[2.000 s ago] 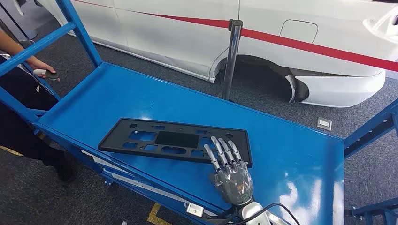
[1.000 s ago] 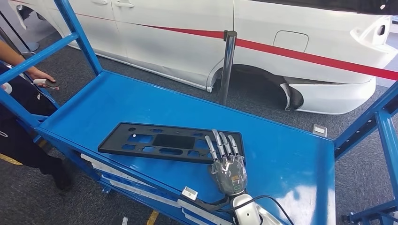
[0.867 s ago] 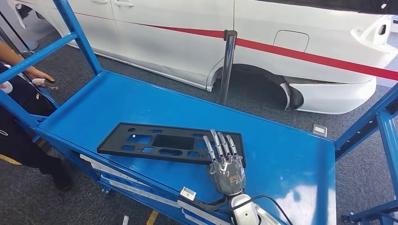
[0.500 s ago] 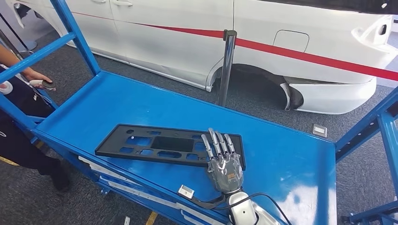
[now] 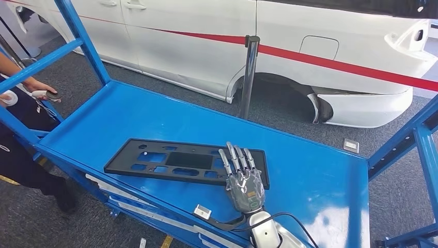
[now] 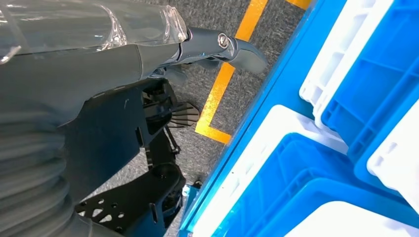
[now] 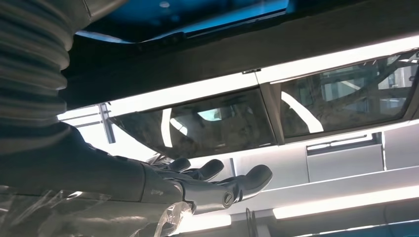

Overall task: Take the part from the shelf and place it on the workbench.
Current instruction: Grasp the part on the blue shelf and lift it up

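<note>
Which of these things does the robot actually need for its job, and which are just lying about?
Needed:
- black part
- blue shelf it lies on
- right hand, open above the part's end

Just about:
- white car
- barrier post
- blue and white crates
- person standing alongside

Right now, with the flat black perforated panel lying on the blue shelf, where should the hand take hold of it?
Probably the right end of the flat black perforated panel, from the robot's side. It lies flat, so it needs an edge pinch, and the right hand already has its fingers over that end. The near long edge sits close to the blue shelf front lip.
</note>
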You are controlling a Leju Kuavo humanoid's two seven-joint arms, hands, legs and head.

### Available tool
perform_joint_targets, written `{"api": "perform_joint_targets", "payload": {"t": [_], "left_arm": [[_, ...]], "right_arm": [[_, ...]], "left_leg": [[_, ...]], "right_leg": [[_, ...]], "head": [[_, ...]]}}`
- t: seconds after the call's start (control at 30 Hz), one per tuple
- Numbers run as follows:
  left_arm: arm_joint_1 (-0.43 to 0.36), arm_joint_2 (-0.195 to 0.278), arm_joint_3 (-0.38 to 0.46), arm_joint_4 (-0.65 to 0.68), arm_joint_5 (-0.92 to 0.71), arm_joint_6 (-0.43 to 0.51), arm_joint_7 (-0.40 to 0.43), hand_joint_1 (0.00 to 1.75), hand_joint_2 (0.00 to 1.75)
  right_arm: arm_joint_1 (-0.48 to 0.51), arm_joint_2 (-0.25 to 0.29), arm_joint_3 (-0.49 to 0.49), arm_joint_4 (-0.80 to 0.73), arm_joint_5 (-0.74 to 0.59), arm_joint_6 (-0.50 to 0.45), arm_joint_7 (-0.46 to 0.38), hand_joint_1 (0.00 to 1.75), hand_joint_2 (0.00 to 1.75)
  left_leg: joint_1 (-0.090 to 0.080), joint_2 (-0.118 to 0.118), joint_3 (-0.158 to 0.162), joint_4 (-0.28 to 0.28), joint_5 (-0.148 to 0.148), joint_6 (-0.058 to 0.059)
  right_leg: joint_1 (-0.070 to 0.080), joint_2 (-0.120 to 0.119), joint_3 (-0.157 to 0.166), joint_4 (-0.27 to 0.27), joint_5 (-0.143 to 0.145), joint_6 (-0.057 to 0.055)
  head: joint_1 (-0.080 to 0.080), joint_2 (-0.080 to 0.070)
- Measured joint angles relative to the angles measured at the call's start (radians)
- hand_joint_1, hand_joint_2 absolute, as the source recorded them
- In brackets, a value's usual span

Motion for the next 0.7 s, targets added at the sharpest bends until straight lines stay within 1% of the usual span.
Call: {"api": "perform_joint_targets", "payload": {"t": [0.47,0.7], "left_arm": [[0.004,-0.002,0.0,0.0,0.013,0.0,0.0,0.0,1.75],[0.005,-0.002,0.0,0.0,0.013,0.001,-0.005,0.0,1.75]], "right_arm": [[-0.001,0.016,0.005,0.01,-0.003,0.0,-0.001,0.0,1.75],[0.0,0.021,0.007,0.011,-0.003,0.0,-0.02,0.0,1.75]], "left_leg": [[0.003,0.0,0.005,0.0,-0.007,-0.003],[0.004,0.0,0.013,-0.001,-0.012,-0.003]], "right_leg": [[0.001,0.0,0.004,0.0,-0.007,-0.003],[0.002,0.0,0.012,0.0,-0.013,-0.004]], "head": [[0.0,0.0],[0.0,0.0]]}}
